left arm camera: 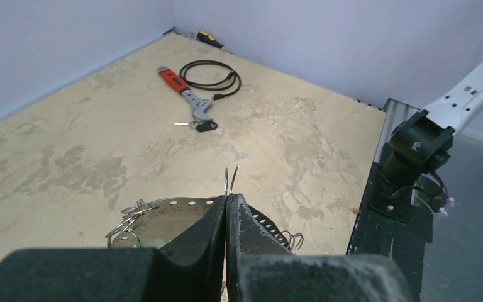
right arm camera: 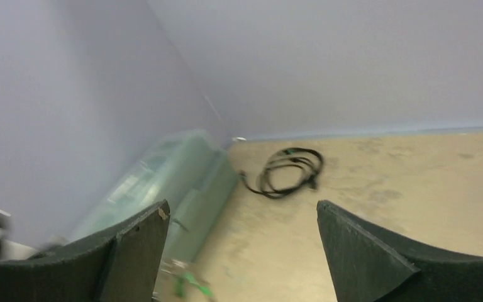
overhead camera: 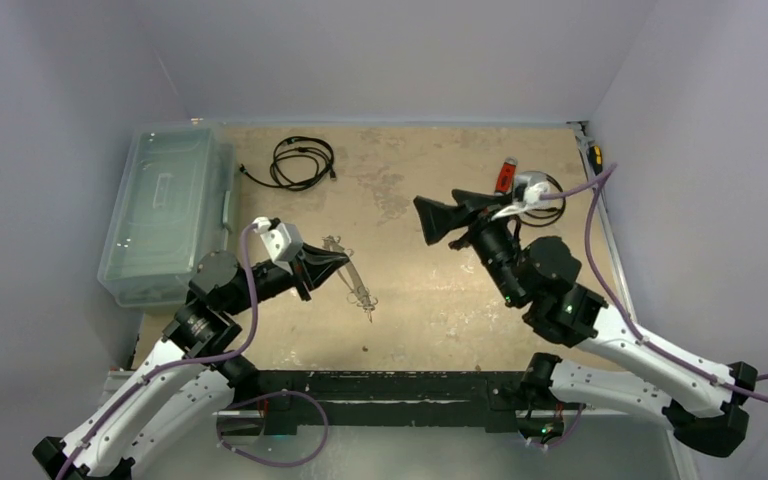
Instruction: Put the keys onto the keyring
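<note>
Ahead of the left gripper [left arm camera: 227, 201], pinched on the keyring [left arm camera: 229, 179]: open tabletop [left arm camera: 302, 145] as far as a wrench [left arm camera: 185, 94] and coiled cable [left arm camera: 234, 80]. Beneath its tips, a perforated metal strip [left arm camera: 170, 204].

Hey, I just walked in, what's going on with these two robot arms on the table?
The left pincer is shut on the thin grey metal keyring, holding it edge-on above the tan table. The right pincer hangs open and empty over the table's right half. One small black-headed key lies on the table beside the head of the red-handled wrench, with neither pincer on it, so no key is being threaded right now.
</note>
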Controlling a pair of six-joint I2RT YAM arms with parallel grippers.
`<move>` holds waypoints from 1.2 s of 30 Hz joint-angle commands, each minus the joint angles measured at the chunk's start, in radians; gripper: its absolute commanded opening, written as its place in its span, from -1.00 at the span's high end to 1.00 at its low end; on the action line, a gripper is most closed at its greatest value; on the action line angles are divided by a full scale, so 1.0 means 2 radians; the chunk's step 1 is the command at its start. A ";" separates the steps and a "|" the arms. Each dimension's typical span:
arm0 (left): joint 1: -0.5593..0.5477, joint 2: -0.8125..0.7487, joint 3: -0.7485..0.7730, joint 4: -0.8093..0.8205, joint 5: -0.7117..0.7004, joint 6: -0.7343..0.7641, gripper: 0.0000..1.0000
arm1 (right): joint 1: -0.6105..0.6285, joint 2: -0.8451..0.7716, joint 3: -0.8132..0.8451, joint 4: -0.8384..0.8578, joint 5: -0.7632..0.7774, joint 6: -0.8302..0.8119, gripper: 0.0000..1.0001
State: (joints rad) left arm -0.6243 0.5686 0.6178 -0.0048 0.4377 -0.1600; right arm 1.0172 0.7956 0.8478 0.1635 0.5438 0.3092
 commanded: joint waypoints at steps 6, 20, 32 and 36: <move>0.000 -0.002 0.022 0.007 -0.043 0.012 1.00 | 0.002 0.153 0.258 -0.241 0.087 0.390 -0.87; 0.000 0.003 0.024 0.004 -0.047 0.013 1.00 | 0.005 0.245 0.323 -0.260 0.052 0.401 -0.98; 0.001 0.006 0.027 -0.005 -0.060 0.006 1.00 | -0.060 0.224 0.184 -0.219 0.077 0.212 -0.91; -0.001 0.005 0.028 -0.021 -0.077 0.010 1.00 | -0.198 0.234 0.120 -0.211 -0.080 0.194 -0.62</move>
State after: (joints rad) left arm -0.6243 0.5819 0.6254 -0.0547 0.3302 -0.1459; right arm 0.8371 1.2537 1.1778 -0.3145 0.6235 0.8291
